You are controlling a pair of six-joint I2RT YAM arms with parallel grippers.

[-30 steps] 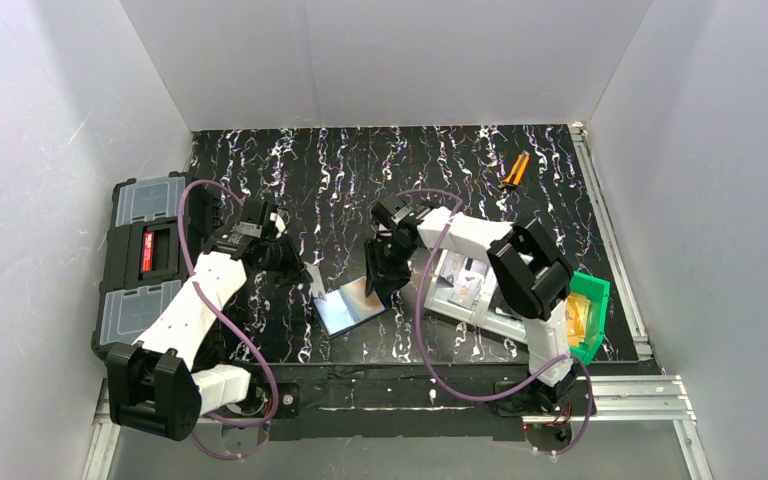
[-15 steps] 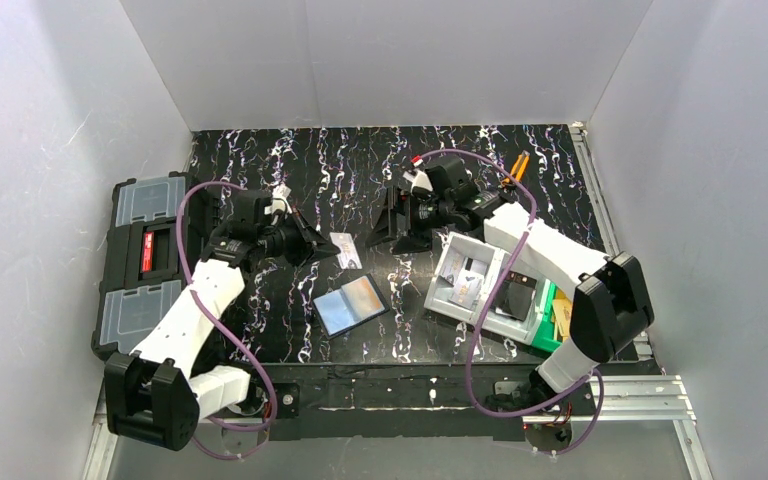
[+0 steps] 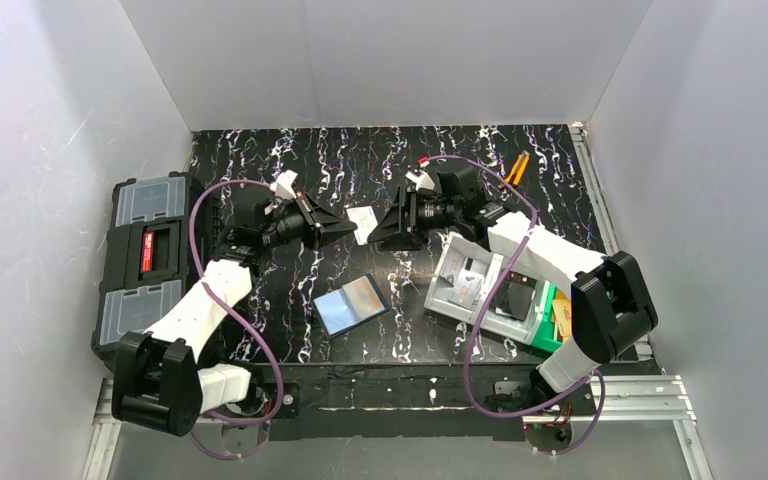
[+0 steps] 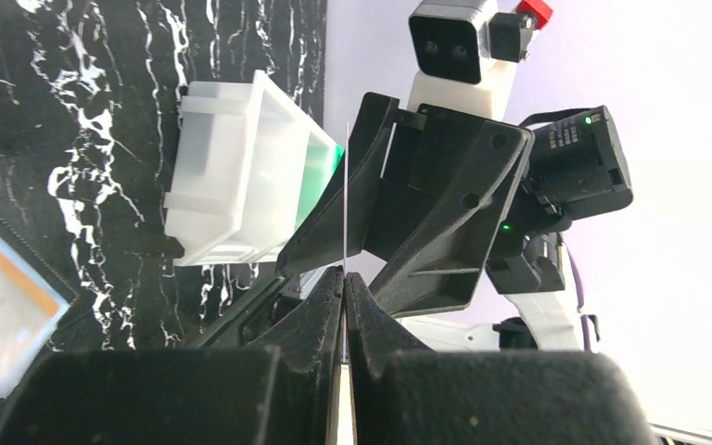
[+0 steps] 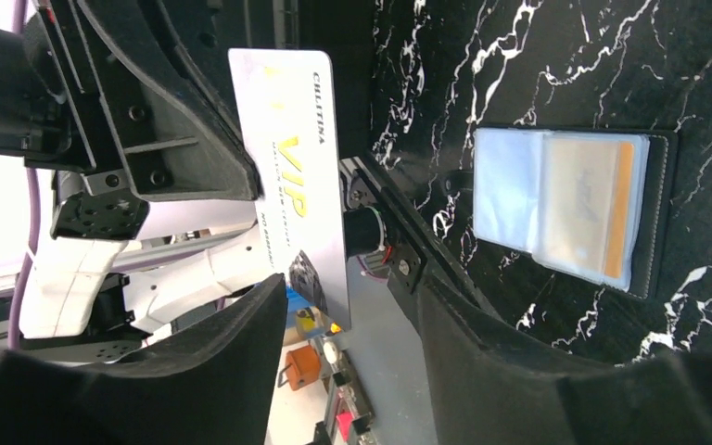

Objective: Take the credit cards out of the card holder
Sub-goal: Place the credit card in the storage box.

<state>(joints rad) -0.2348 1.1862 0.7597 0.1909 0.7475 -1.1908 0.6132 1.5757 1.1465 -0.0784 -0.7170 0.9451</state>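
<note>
The card holder lies open on the table, blue-grey pockets up, with the orange-tan card still in a pocket. It also shows in the right wrist view. My left gripper is raised above the table and shut on the pale silvery card, which reads "VIP" in the right wrist view and is edge-on in the left wrist view. My right gripper faces it, open and empty. The card's free end sits at the mouth of its jaws.
A big black toolbox stands at the left edge. A grey bin and a green bin sit at the right, under the right arm. An orange-handled tool lies at the back right. White walls close in three sides.
My left gripper drew the pale card out of the holder and lifted it up and back to the right. My right gripper left the holder, rose and turned to face the card.
</note>
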